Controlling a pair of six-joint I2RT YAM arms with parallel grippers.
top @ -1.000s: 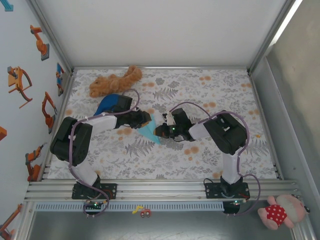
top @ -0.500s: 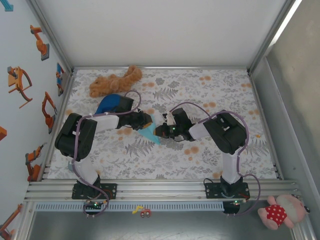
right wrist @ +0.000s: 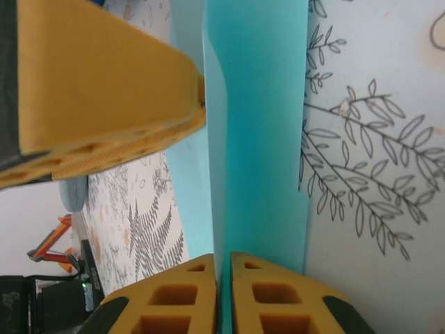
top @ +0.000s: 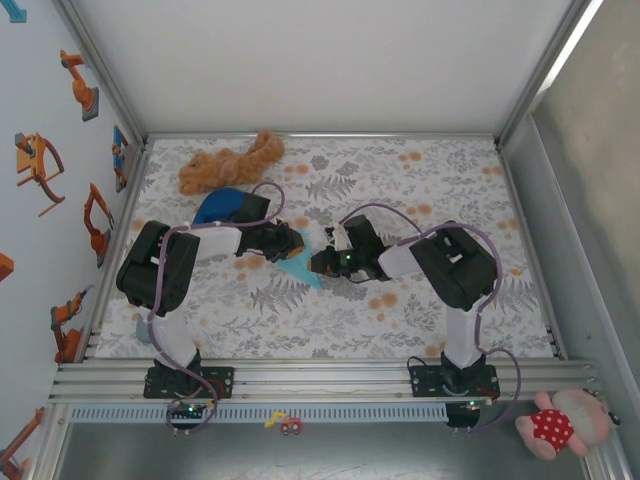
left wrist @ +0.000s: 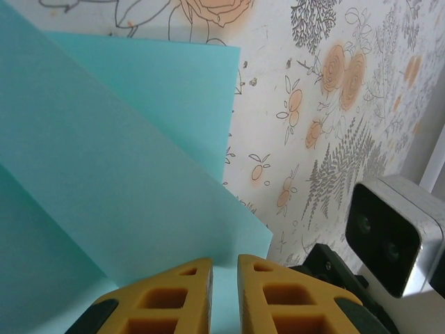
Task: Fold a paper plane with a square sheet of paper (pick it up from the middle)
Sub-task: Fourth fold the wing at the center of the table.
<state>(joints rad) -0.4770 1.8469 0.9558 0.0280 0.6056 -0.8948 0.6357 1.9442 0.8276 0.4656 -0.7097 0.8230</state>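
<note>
The right pincer [right wrist: 222, 259] has its two yellow ribbed fingers almost together, and they nip the standing edge of the sheet of paper [right wrist: 264, 139] between them. The left pincer [left wrist: 224, 263] is narrow too, with a slim slit between its yellow fingers and the paper right in front of the tips; whether it really grips, I cannot tell. One smooth yellow finger [right wrist: 97, 83] of the left pincer shows large just beside the paper in the right wrist view.

The paper is thin, plain and light cyan-blue. It is folded, with straight creases and overlapping layers, and from above it looks like a small pointed wedge. It sits near the middle of the bench [top: 400, 310], between the two pincers, which nearly meet there.

Both arms, the left arm [top: 160, 280] and the right arm [top: 455, 265], are bent at the elbow, with the forearms low and turned inward.

The bench has a cloth with grey leaves and orange flowers. At the far left lie one brown plush toy [top: 230, 162] and one dark blue dome [top: 222, 207], just beside each other. One pink plush toy [top: 560, 425] lies off the bench at the near right
</note>
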